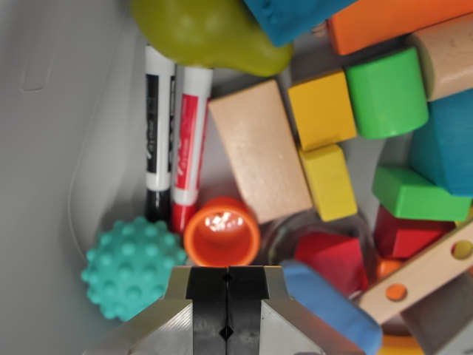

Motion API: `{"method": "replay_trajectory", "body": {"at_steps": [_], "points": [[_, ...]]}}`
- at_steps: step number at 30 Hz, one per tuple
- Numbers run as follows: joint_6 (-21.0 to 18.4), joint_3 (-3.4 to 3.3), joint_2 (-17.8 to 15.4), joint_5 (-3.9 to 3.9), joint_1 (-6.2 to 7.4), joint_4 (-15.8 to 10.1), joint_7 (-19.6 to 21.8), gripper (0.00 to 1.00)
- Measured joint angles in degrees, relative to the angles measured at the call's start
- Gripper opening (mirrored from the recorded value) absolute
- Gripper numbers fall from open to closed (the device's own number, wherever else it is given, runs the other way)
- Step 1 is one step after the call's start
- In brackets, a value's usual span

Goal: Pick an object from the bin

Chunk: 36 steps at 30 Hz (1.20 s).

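Markers [171, 140], label text too blurred

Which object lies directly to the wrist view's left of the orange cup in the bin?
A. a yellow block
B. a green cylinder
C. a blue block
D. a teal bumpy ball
D. The teal bumpy ball sits just to the wrist view's left of the orange cup, near the bin wall and below the two markers.
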Motion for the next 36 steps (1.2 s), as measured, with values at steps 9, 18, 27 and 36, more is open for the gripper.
{"method": "replay_trajectory", "body": {"at_steps": [9, 18, 27, 36], "points": [[-4.10, -0.03, -2.97, -0.08, 0.00, 0.95, 0.09, 0.00], [-8.25, -0.04, -5.44, -0.17, 0.00, 2.49, 0.20, 0.00], [-11.90, -0.06, -7.23, -0.25, 0.00, 4.21, 0.27, 0.00], [-14.10, -0.06, -8.04, -0.28, 0.00, 5.42, 0.31, 0.00]]}}
